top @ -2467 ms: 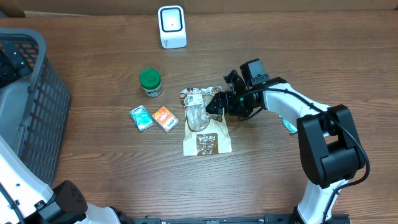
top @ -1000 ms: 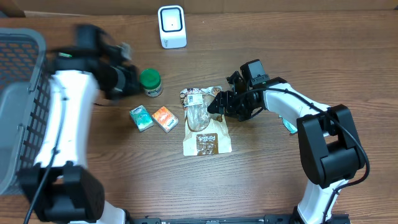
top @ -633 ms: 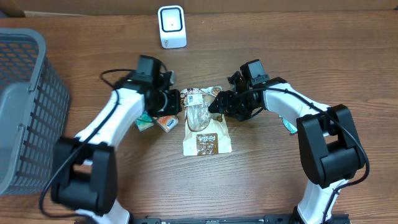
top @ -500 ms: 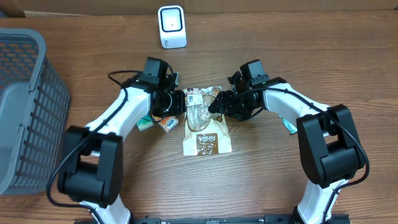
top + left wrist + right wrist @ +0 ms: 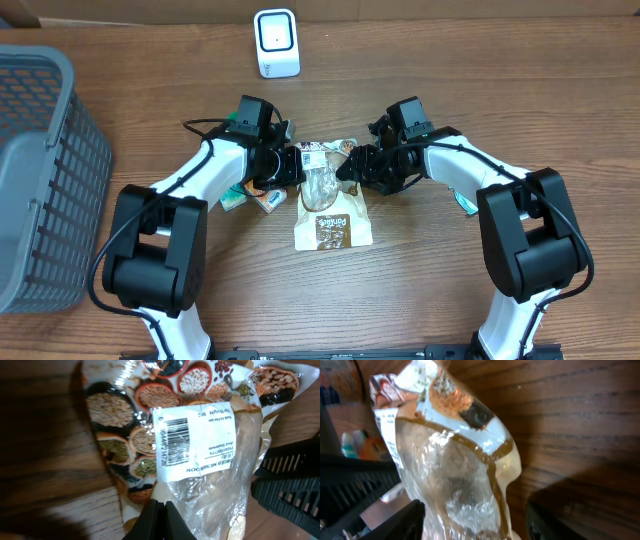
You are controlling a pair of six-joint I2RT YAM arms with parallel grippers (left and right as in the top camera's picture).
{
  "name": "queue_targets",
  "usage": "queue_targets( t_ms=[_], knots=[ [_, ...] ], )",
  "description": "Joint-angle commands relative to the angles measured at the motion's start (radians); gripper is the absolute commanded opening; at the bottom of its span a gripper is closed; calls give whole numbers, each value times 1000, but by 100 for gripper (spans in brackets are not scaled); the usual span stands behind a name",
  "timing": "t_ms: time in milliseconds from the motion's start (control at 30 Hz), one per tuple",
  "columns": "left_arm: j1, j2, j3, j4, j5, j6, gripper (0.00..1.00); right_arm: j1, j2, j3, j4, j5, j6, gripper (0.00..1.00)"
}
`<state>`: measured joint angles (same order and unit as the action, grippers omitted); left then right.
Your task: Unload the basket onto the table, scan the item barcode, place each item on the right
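Note:
The item is a clear-fronted bag of dried mushrooms lying flat on the table, its white barcode label facing up near the top. In the left wrist view the label reads plainly. My left gripper is shut with nothing between its fingers, its tip resting at the bag's left edge. From the right, my right gripper stands open astride the bag's upper part, one finger on each side. The white scanner stands upright at the back of the table.
A grey mesh basket fills the left side. A teal packet and an orange packet lie just left of the bag, partly under my left arm. A small teal thing peeks out behind my right arm.
My left arm has swung in from the basket side to the bag's left edge, covering the green-lidded jar. The right gripper's jaws have narrowed a little around the bag.

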<state>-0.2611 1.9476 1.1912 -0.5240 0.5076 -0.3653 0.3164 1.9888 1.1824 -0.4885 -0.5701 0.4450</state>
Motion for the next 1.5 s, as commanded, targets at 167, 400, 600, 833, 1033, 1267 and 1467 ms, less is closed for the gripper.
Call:
queue_targets(
  t_ms=[167,400,600,833,1033,1267,1467],
  knots=[
    [6,63,-4,13,29,-9,4,10,24,-74,37,15,84,59],
    [27,106,-4,2,36,-5,4,101,24,-111,139,14,171,53],
    [53,106,-4,-18,36,7,4,151,24,-115,189,14,201,25],
    [85,84,69,-97,37,48,4,64,12,-114,189,-84,170,4],
    [79,5,260,-291,35,131,4,31,-72,-113,171,-143,82,4],
    [79,-74,531,-552,35,208,4,28,-232,-108,91,-150,-19,4],
    [108,-95,766,-740,5,239,4,28,-310,-41,-47,-148,-108,4]
  ],
)
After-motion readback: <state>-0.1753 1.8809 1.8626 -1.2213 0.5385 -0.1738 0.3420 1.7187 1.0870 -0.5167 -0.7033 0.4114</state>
